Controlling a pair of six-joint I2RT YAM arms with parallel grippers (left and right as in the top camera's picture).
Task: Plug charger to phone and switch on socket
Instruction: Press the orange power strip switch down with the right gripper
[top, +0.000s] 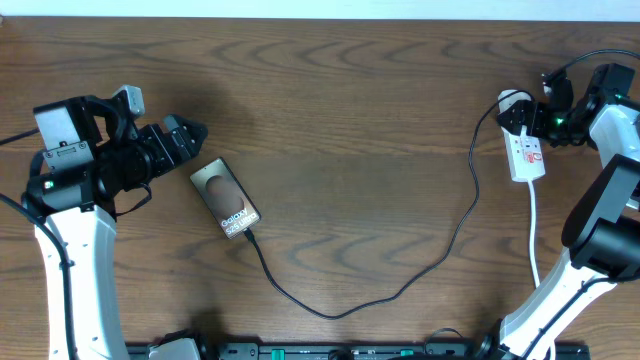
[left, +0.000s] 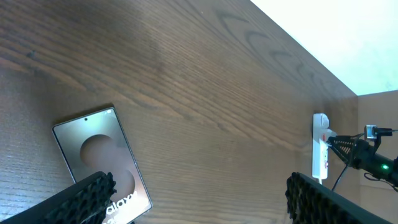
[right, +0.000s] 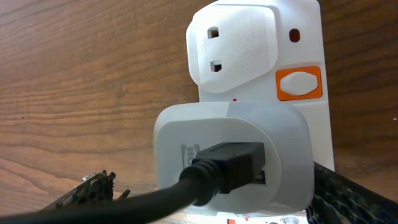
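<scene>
Charger (top: 400, 285) tip looks seated in phone (top: 225, 198), worktop (top: 350, 120) left. Switch-on step: right gripper (right: 221, 191) at socket (top: 527, 152), jaws released astride adapter (right: 186, 143); left gripper (left: 199, 198) released, idle. Next: fingertip presses orange switch (right: 298, 84).

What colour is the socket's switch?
The switch is orange with a white oval centre; right wrist view shows it best.

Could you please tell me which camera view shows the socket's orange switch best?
Right wrist: the orange switch sits close and sharp on the socket, above the plugged adapter. Overhead shows only a small strip with red marks; left wrist shows it distant, switch indistinct.
</scene>
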